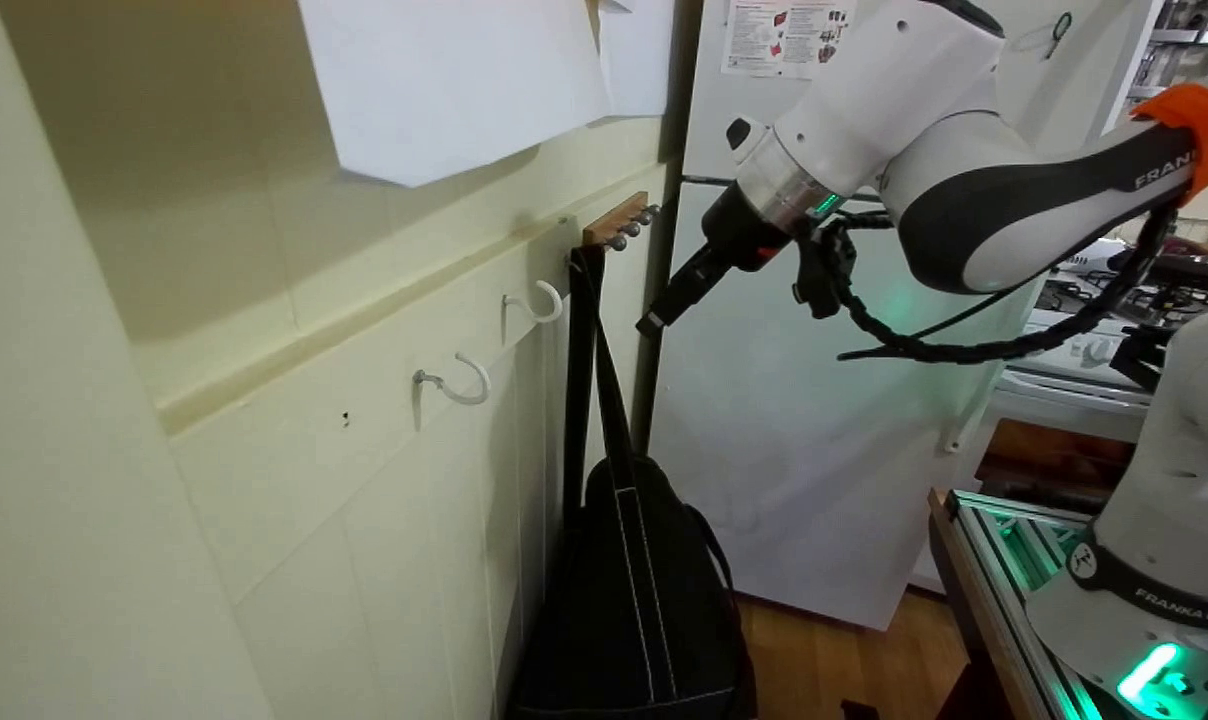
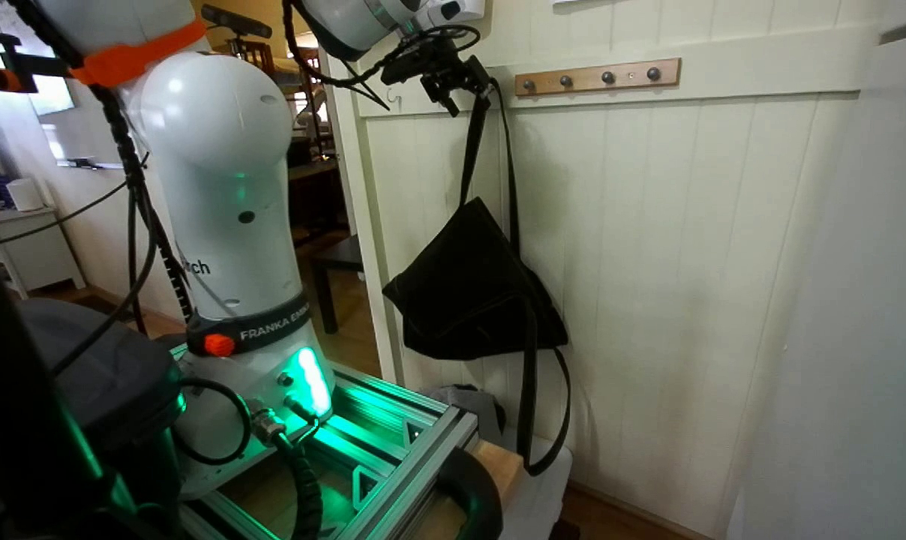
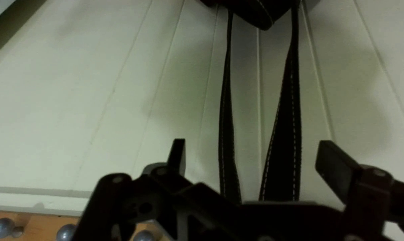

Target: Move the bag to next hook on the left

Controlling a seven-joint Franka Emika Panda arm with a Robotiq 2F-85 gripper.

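Near the straps (image 3: 286, 150) of the bag (image 2: 475, 292): I am holding my gripper (image 3: 251, 147) spread, presumably pre-grasp; next needing: pinching, unhooking

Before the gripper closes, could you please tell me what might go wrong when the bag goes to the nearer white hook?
The open gripper seems to have a gap to the upper strap in an exterior view, so closing now might miss it.

The lower strap hangs in a loose loop, apparently close to the robot's stand, and could snag.

The white hook curls upward, so the strap may catch if not lifted enough.
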